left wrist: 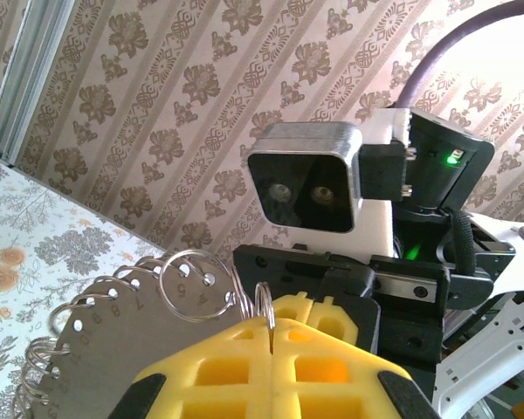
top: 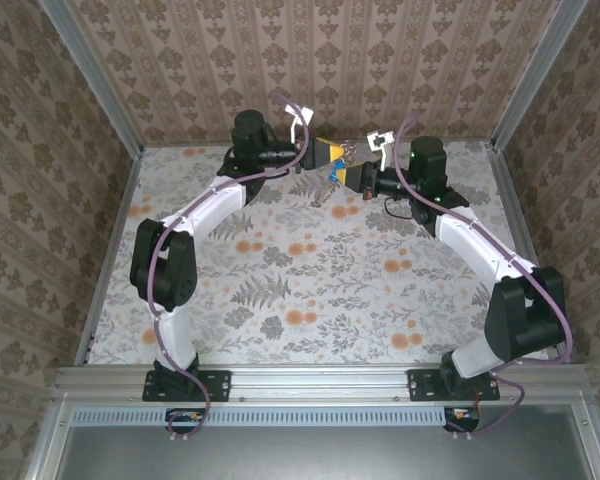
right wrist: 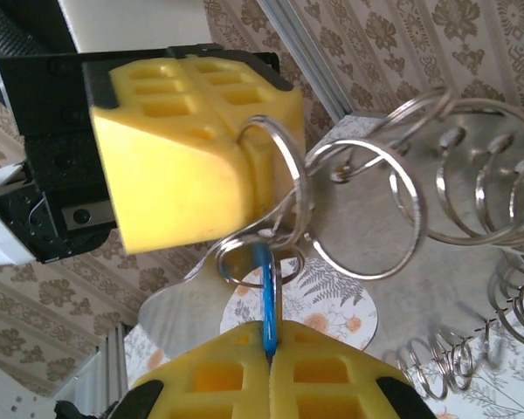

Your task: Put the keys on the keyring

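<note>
At the back middle of the table, raised above it, my two grippers meet tip to tip. My left gripper [top: 330, 158] [left wrist: 271, 330] is shut on the keyring [left wrist: 266, 307], a thin metal ring standing edge-on between its yellow pads. In the right wrist view that keyring [right wrist: 302, 188] sticks out from the left gripper's yellow fingers [right wrist: 183, 157]. My right gripper [top: 358, 178] [right wrist: 269, 349] is shut on the key [right wrist: 265, 288], whose blue head stands edge-on and reaches up to the keyring. A smaller ring [right wrist: 236, 278] circles the key's top.
A grey metal plate [left wrist: 96, 349] [right wrist: 472, 262] with numbered holes hangs beside the keyring and carries several more wire rings. Below lies the floral table [top: 310, 290]. Patterned walls and aluminium posts enclose the space.
</note>
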`<state>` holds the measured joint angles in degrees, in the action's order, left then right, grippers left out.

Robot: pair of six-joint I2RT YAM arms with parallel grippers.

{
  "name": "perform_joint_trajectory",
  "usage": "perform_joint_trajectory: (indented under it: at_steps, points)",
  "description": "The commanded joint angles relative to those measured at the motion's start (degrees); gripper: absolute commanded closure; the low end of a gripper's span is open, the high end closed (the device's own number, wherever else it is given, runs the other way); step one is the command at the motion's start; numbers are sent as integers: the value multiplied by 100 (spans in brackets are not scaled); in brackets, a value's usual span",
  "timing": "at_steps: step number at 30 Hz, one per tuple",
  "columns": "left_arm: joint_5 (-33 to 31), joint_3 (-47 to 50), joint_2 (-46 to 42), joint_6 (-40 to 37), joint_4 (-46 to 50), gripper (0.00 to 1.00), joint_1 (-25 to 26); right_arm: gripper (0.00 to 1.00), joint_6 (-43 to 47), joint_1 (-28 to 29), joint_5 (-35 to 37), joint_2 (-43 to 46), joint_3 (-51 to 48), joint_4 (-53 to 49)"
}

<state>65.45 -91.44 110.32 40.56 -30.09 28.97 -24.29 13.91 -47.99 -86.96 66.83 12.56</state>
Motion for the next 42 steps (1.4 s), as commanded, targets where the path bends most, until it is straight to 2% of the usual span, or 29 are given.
perform_joint_trajectory:
  at_steps: [1,11,14,16,18,21,26,30,37,42]
  points:
    - [-15,77,-266,114,-393,100,124,100,-295,185,-126,-206,234,406]
    - [-170,245,-249,369,-812,100,144,100,-163,261,52,-77,194,54]
    - [-204,284,-172,683,-1239,100,109,85,-77,222,156,108,101,-123]
    - [-225,284,-102,938,-1539,100,76,72,-35,183,197,271,7,-220]
    - [-245,268,-34,1183,-1847,100,56,64,4,126,230,445,-85,-342]
    - [-261,224,58,1455,-2185,100,34,59,47,27,289,689,-299,-448]
    - [-239,147,104,1490,-2208,100,30,56,-125,-283,482,1472,-678,-336]
    - [-252,130,91,1478,-2220,100,29,55,-442,-391,693,1761,-713,-26]
    - [-237,87,75,1499,-2239,100,43,61,-1222,-382,1053,1438,-441,773]
    - [-235,61,68,1499,-2225,100,65,66,-1732,-338,923,1041,-290,1404]
